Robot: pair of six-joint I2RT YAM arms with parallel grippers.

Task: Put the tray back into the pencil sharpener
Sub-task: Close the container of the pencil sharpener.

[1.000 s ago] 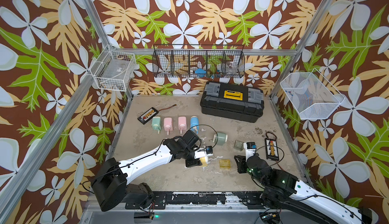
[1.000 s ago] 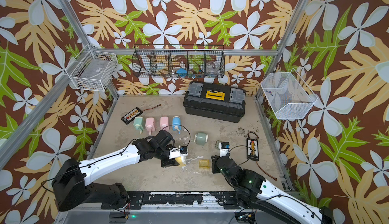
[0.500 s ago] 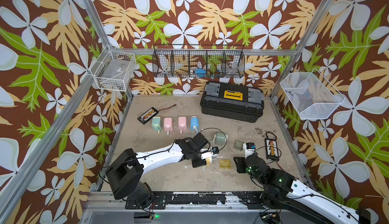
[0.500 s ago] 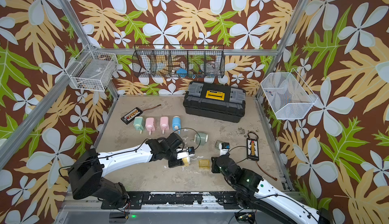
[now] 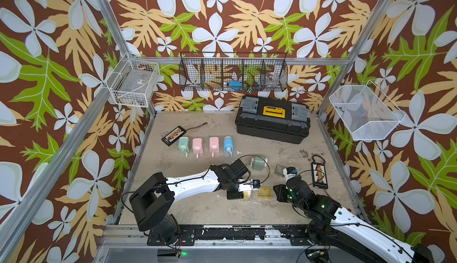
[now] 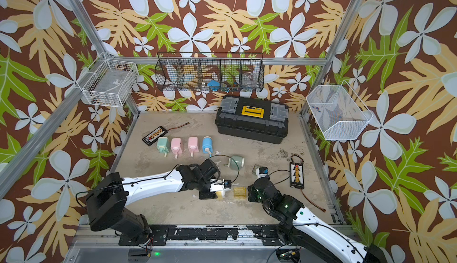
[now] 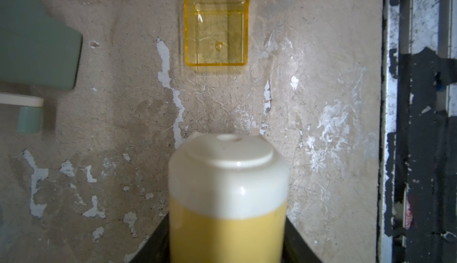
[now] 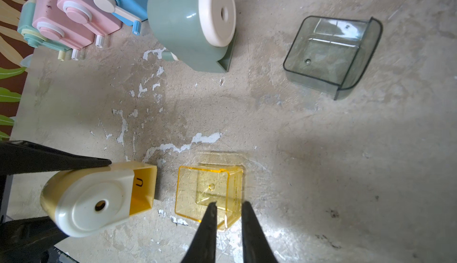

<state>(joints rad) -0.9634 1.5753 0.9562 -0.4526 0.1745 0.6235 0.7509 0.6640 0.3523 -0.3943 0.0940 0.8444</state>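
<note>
the left gripper (image 8: 87,198) is clamping the cream-and-yellow plastic pencil sharpener (image 8: 79,209), the clear yellow plastic tray (image 8: 197,190) lying just beside its slot. only the right wrist view is showing the right gripper (image 8: 228,206) slightly spread astride the tray's wall; contact is unclear.

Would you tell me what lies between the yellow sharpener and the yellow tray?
Just bare tabletop; the left wrist view shows sharpener and tray apart.

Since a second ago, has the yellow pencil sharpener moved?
Yes. The yellow pencil sharpener has shifted rightward in both top views, closer to the yellow tray, which stayed put.
</note>
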